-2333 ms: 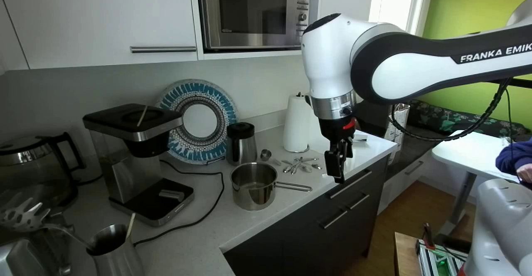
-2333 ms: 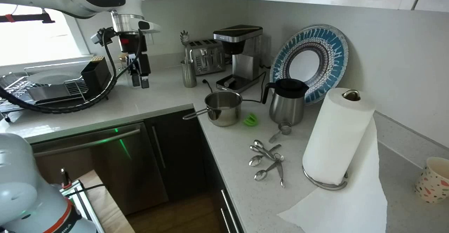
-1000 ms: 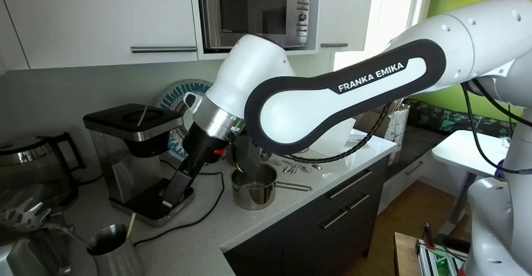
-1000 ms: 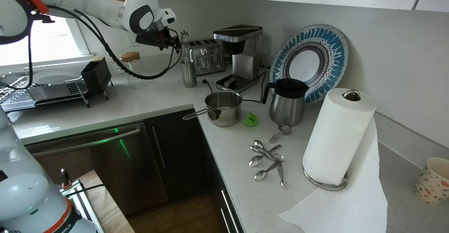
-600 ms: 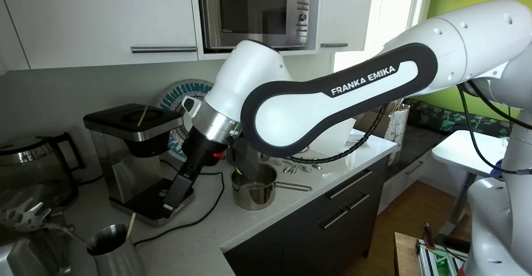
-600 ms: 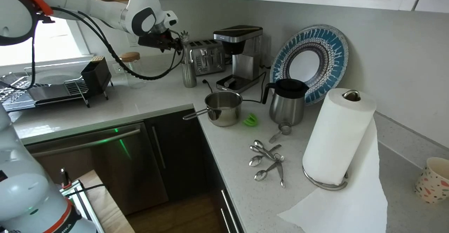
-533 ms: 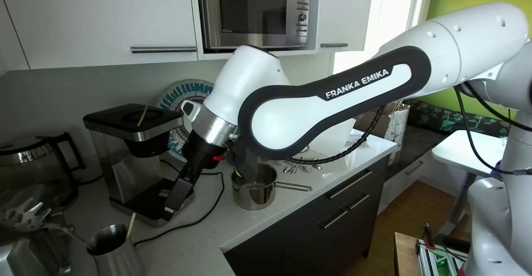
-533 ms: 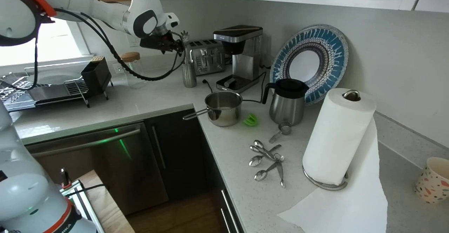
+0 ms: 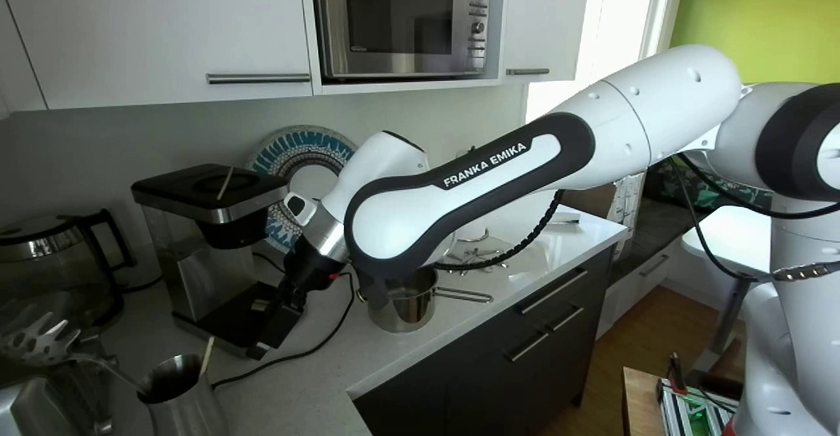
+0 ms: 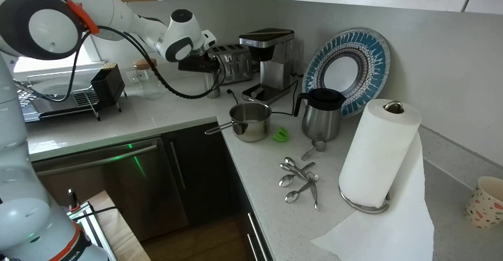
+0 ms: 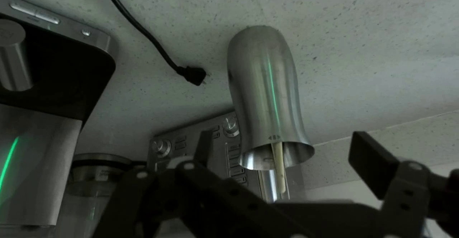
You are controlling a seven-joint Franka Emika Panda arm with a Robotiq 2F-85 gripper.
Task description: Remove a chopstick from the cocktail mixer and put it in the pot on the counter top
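The cocktail mixer (image 9: pixel 187 410) is a steel tumbler standing on the counter. It also shows in the wrist view (image 11: pixel 263 80) and partly behind the arm in an exterior view (image 10: pixel 212 90). A pale chopstick (image 9: pixel 205 356) leans in it, its upper end above the rim; the wrist view shows that end (image 11: pixel 280 170). My gripper (image 9: pixel 257 350) is open and empty, tilted down, beside the mixer and apart from it. In the wrist view the chopstick end appears between the spread fingers (image 11: pixel 281 152). The steel pot (image 9: pixel 400 311) stands on the counter, also in an exterior view (image 10: pixel 251 125).
The coffee machine (image 9: pixel 216 252), with another pale stick (image 9: pixel 225 183) on top, stands close by the gripper. A black cord (image 9: pixel 282 359) lies on the counter. Serving utensils (image 9: pixel 42 344) and the toaster (image 10: pixel 231 66) are near the mixer. A steel jug (image 10: pixel 323 115) stands behind the pot.
The arm has swung across the counter to the coffee machine and mixer. In the last half second the gripper has sunk and come slightly closer to the mixer. Chopstick, mixer and pot have not moved.
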